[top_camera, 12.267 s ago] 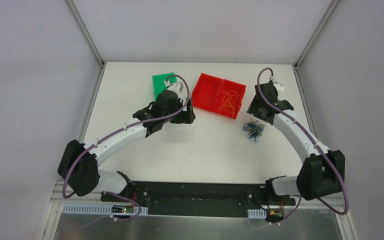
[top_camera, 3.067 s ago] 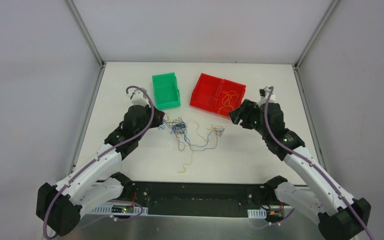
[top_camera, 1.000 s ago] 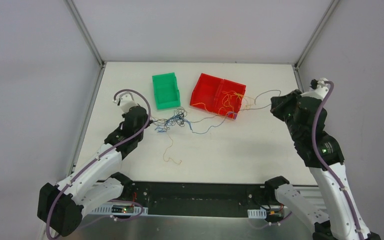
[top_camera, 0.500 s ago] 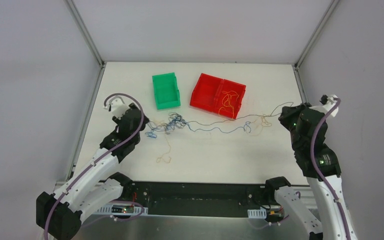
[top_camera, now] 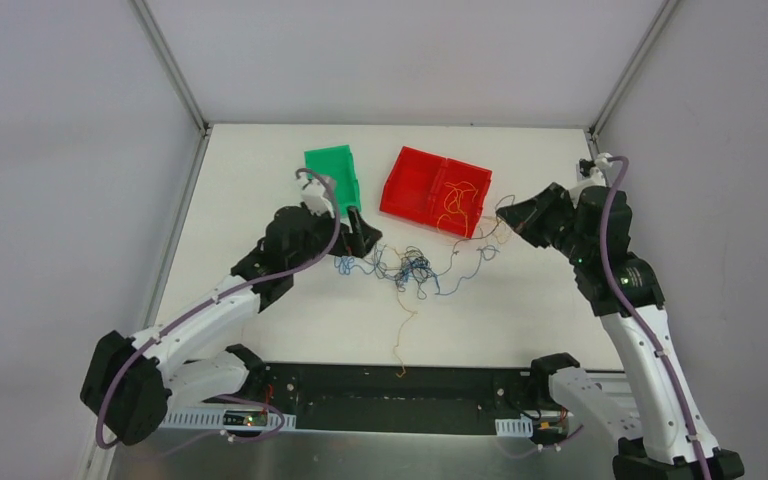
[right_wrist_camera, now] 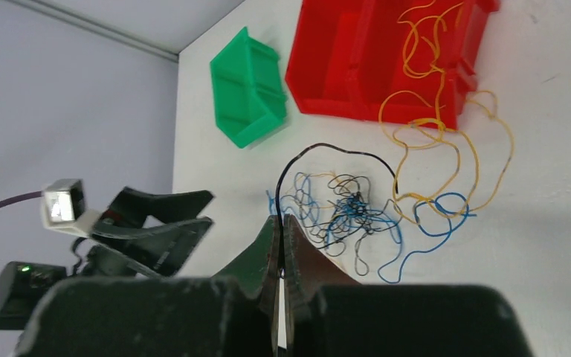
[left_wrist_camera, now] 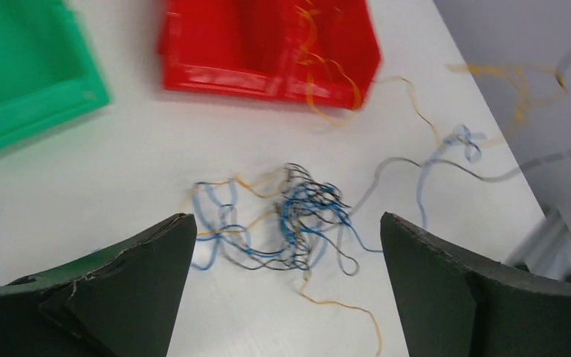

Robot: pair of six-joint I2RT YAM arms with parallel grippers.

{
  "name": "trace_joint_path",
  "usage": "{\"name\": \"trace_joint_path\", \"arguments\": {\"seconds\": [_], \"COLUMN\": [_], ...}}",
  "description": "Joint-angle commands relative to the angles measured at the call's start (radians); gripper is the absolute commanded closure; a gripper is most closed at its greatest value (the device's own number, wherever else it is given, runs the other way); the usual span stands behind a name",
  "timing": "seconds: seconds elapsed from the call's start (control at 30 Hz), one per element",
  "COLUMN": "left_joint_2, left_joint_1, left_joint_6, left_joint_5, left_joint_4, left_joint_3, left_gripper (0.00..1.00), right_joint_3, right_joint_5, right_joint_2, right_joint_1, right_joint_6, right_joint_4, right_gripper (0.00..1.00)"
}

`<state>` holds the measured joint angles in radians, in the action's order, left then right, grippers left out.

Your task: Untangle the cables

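Observation:
The cables (top_camera: 406, 268) lie as a loose knot of blue, black and yellow strands on the white table, in front of the red bin. My left gripper (top_camera: 365, 238) hovers just left of the knot, open and empty. In the left wrist view the knot (left_wrist_camera: 306, 222) lies on the table between and beyond its wide-spread fingers (left_wrist_camera: 137, 275). My right gripper (top_camera: 508, 212) is raised to the knot's right and shut on a thin black cable (right_wrist_camera: 320, 148), which arcs from its fingertips (right_wrist_camera: 281, 217) down into the tangle (right_wrist_camera: 348, 208).
A red two-compartment bin (top_camera: 400, 186) stands at the back with yellow strands (right_wrist_camera: 420, 52) in its right half, some looping over its front wall. A green bin (top_camera: 332, 176) sits to its left. One yellow strand (top_camera: 401, 340) trails toward the near table edge.
My left gripper has opened, let go of the cables and swung right toward the knot. The right gripper has moved back left with the black strand. The stretched tangle has slackened and shifted right.

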<state>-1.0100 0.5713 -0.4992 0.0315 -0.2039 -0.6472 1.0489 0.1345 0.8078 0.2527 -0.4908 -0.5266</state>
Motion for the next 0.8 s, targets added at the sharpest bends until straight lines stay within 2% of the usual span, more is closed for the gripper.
{"name": "trace_joint_path", "arguments": {"seconds": [0.0,0.23,0.37,0.47,0.6,0.77], "left_joint_2": [-0.108,-0.234,-0.283,-0.32,-0.365,-0.414], "left_joint_1": [0.097,0.121,0.135,0.155,0.167,0.179], "left_joint_6": [0.151,0.151,0.192,0.218,0.232,0.23], "left_joint_5": [0.362,0.613,0.692,0.717,0.682,0.645], "left_joint_4": [-0.24,-0.384,-0.44,-0.445,-0.431,-0.387], "left_joint_3": [-0.041,-0.075,-0.089,-0.119,-0.156,-0.213], "left_gripper": [0.02,0.02,0.01,0.05,0.11,0.25], "right_joint_3": [0.06,0.044,0.045,0.045,0.048,0.051], "right_joint_5": [0.118,0.014,-0.014,-0.049,-0.063,-0.081], "right_joint_2": [0.033,0.086,0.115,0.129,0.143,0.16], "right_joint_1": [0.023,0.164,0.219,0.257,0.289,0.326], "right_joint_6": [-0.086,-0.111,-0.126,-0.136,-0.151,-0.168], "right_joint_4": [0.062,0.102,0.122,0.134,0.15,0.168], "right_gripper": [1.0,1.0,1.0,1.0,1.0,1.0]}}
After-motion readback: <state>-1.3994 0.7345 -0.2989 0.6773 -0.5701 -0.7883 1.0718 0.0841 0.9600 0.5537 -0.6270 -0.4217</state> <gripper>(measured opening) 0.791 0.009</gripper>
